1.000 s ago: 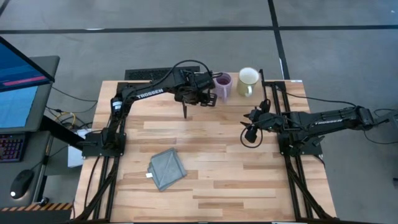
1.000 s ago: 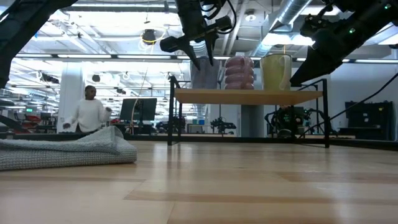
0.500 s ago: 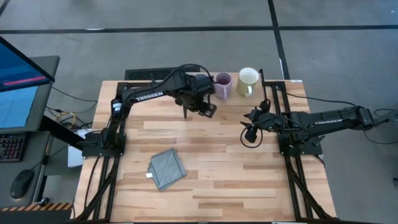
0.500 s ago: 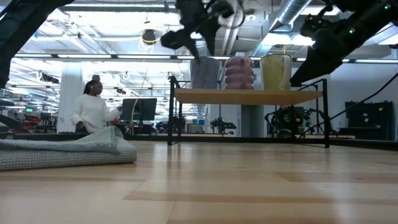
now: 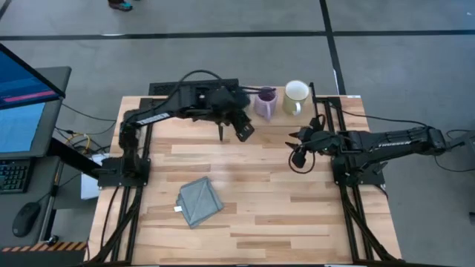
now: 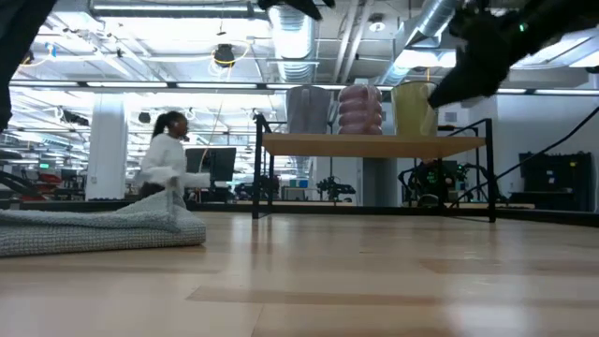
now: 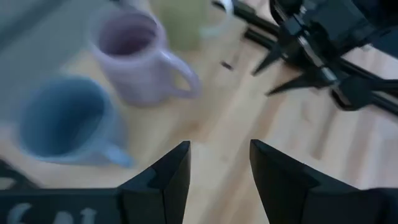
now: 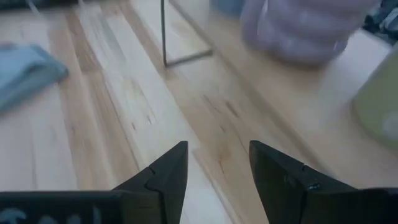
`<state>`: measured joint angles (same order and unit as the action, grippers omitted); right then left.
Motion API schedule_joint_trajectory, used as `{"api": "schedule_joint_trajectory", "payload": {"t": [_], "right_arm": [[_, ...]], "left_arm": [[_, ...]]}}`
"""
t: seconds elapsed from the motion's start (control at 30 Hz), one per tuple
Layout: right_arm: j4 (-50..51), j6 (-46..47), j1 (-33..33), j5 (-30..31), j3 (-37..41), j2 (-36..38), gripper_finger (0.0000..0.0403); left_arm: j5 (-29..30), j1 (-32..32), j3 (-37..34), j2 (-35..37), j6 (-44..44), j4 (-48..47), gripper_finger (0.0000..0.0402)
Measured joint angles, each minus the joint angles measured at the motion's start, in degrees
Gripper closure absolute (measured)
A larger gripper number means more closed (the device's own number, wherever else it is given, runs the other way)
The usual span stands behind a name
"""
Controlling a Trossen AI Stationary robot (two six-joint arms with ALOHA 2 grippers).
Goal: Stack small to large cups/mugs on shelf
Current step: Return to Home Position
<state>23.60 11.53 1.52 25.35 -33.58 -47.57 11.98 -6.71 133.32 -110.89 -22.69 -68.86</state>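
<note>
Three mugs stand on their bases side by side on the low wooden shelf (image 6: 374, 145) at the table's far edge: dusty blue (image 6: 309, 109), lavender purple (image 6: 360, 109) and pale yellow-green (image 6: 415, 109). From above, the purple mug (image 5: 265, 102) and the yellow-green mug (image 5: 295, 96) show, and my left arm hides the blue one. My left gripper (image 7: 217, 168) is open and empty, above and just near of the shelf (image 5: 241, 130). It looks down on the blue mug (image 7: 62, 121) and the purple mug (image 7: 134, 59). My right gripper (image 8: 214, 168) is open and empty, near of the shelf's right end (image 5: 298, 150).
A folded grey-blue cloth (image 5: 199, 200) lies on the table's near left part. The shelf's thin black legs (image 8: 165, 31) stand at its two ends. A person (image 6: 168, 164) moves in the room behind. A monitor (image 5: 22, 89) stands off the table's left.
My left gripper has drawn away from the blue mug, upward, rising almost out of the low view. The blue mug stays standing on the shelf. My right gripper has risen a little.
</note>
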Motion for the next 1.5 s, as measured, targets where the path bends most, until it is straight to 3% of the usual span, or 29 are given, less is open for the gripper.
{"api": "schedule_joint_trajectory", "payload": {"t": [0.17,0.33,0.47,0.57,0.73,1.0,1.23,1.5], "right_arm": [[0.1,-0.7,0.0,-0.3,-5.9,0.0,0.021],[0.1,-3.6,0.0,-2.5,-12.6,1.0,0.021],[-0.1,-4.9,0.0,-4.3,-16.9,3.6,0.021],[-0.2,-6.1,0.0,-5.0,-18.3,6.9,0.021],[0.1,-7.1,-0.1,-4.9,-18.3,11.6,0.021],[5.0,-7.1,-0.2,-4.9,-18.1,13.1,0.021],[-5.9,-8.6,-0.2,-4.6,-8.7,16.1,0.021],[-11.3,-8.2,0.0,-6.2,2.3,21.7,0.021]], "left_arm": [[8.1,2.4,-0.1,5.0,7.8,0.3,0.0246],[9.8,3.8,-0.8,11.1,14.2,1.0,0.0246],[10.3,4.4,-6.7,17.4,19.2,7.3,0.0246],[10.2,4.4,-17.0,25.1,20.0,14.4,0.0246],[9.7,4.3,-40.8,41.0,21.3,33.5,0.0246],[8.8,2.3,-71.9,61.0,20.1,54.4,0.0246],[8.8,1.0,-88.7,71.8,20.1,64.3,0.0246],[8.9,1.0,-101.4,79.4,20.3,70.1,0.0246]]}}
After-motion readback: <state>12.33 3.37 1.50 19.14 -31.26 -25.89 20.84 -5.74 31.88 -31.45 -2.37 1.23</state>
